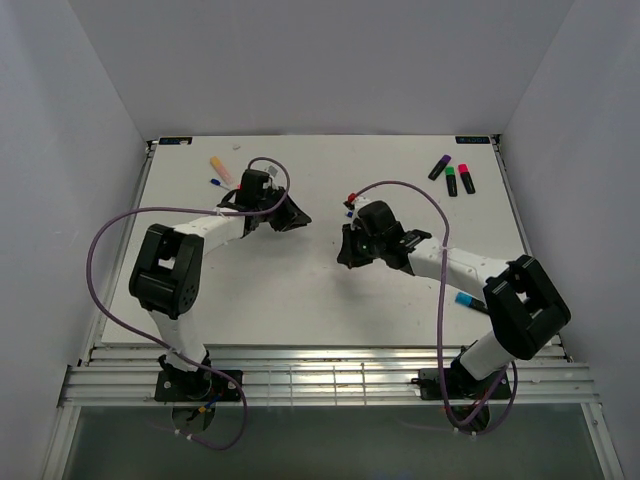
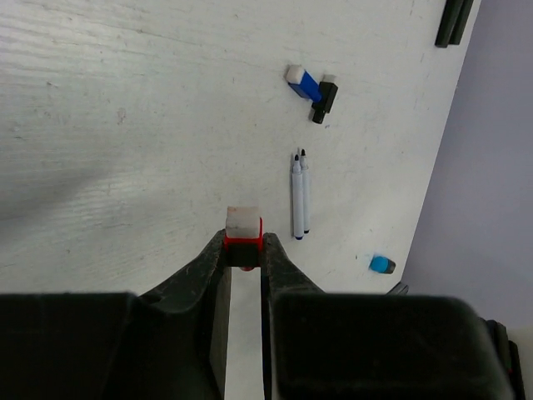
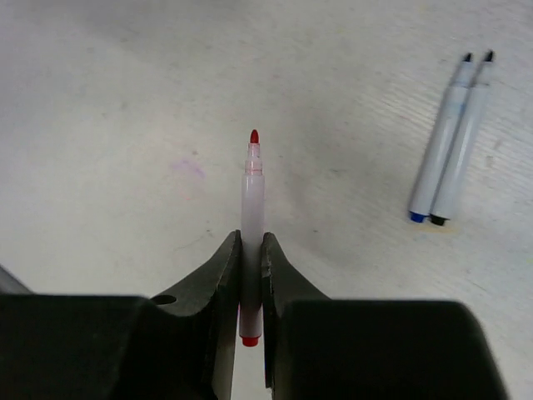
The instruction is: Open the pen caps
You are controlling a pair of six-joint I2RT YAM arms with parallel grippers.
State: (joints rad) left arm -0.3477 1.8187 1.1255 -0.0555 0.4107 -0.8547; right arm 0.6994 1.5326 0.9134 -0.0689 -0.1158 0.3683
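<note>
You're partway thru: your right claw [image 3: 251, 243] is clamping a thin frosted-white pen w/ bare red tip [image 3: 252, 187] over the white tabletop [image 3: 100, 125], your left claw [image 2: 244, 252] is pinching its small red-and-white plastic cap [image 2: 244, 227] well apart, and two more thin white pens [image 3: 450, 142] are lying uncapped nearby. I'm counting 3 thin pens, all open, vs 3 chunky black highlighters [image 1: 451, 180] sitting capped (purple, green, pink) at the far right corner, waiting on you.
</note>
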